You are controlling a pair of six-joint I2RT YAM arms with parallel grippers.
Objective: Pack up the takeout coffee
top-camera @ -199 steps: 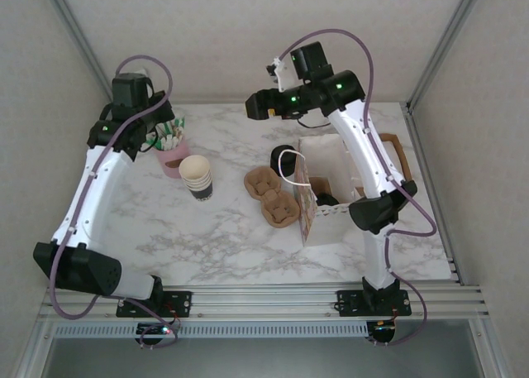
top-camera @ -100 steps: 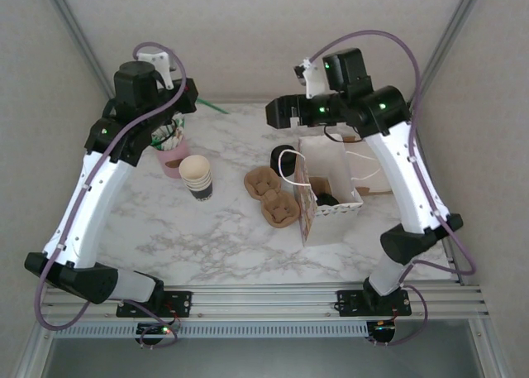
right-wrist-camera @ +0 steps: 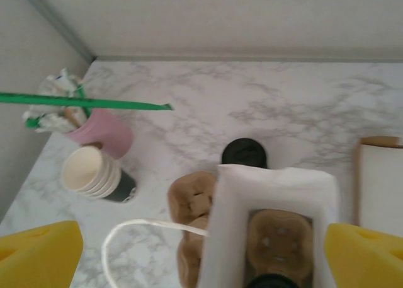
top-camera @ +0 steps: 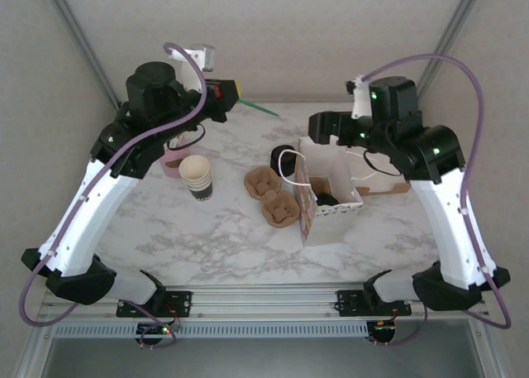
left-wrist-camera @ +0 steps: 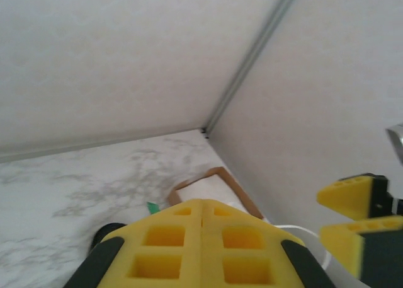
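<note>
Bag (top-camera: 304,214) stands nearest, right of centre on the marble table (top-camera: 207,237), mouth up, white cord handle (top-camera: 286,168) flopped over its left side.
Coffee (top-camera: 328,200) is inside the bag: only its black lid shows, cup body hidden. It sits in the near part of the bag, with a brown carrier (right-wrist-camera: 279,237) under it.
Loose carrier (top-camera: 271,196) lies flat on the table just left of the bag.
Cup stack (top-camera: 197,178), no lid, dark band at the bottom, stands well left of that.
Black cylinder (top-camera: 281,156) stands at the bag's far-left corner, touching or just beside, can't tell.
Pink cup (top-camera: 172,161) with sticks and packets is just behind the cup stack.
Brown-rimmed tray (right-wrist-camera: 378,187) lies right of the bag.
Right gripper (top-camera: 324,130) hangs above the bag's far end, jaws spread wide, nothing between them.
Left gripper (top-camera: 234,88) is raised high over the far-left table, pads (left-wrist-camera: 157,237) pressed together, clamping a green stick (top-camera: 258,107) that juts right and slightly down, clear of everything.
</note>
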